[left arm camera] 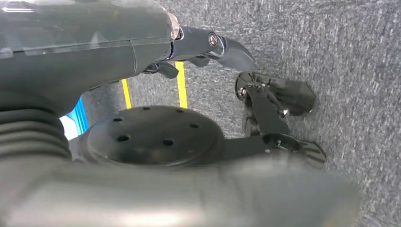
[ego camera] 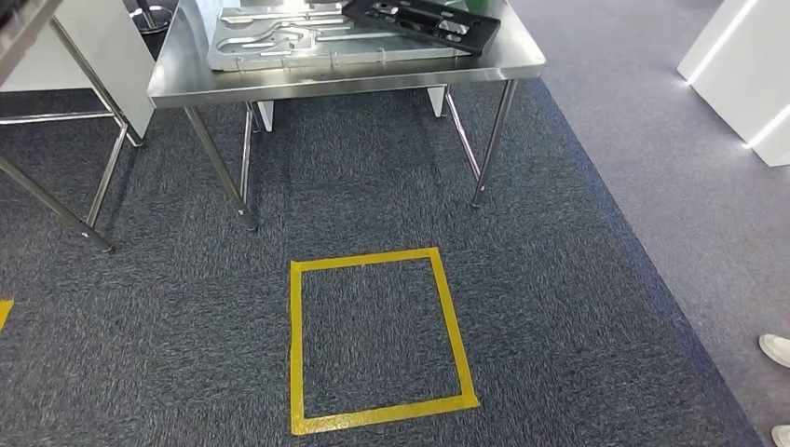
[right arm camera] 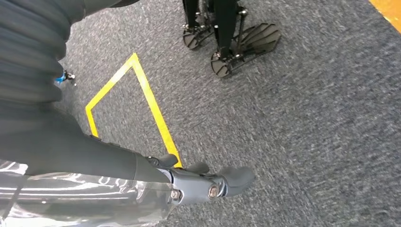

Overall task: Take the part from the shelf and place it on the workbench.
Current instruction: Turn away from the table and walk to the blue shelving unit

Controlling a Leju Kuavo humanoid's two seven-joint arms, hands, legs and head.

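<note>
Surface (ego camera: pixel 354 82): stainless steel, metal legs, on dark grey carpet (ego camera: pixel 559 307).
Black part (ego camera: pixel 424 20): flat, perforated, at right side of surface, resting partly on silver fixture plate (ego camera: pixel 307 42).
Silver fixture plate: lies flat, centre of surface, cut-out slots.
Yellow tape square (ego camera: pixel 373 335): on carpet, in front of surface near edge.
Second metal frame (ego camera: pixel 65 177): beside surface left edge.
White shoes (ego camera: pixel 778 352): person's, on carpet.
Left robot hand (left arm camera: pixel 208 47): hangs over carpet, holds nothing, fingers only partly seen, open.
Right robot hand (right arm camera: pixel 208 182): over carpet near tape, holds nothing, fingers only partly seen, open.
</note>
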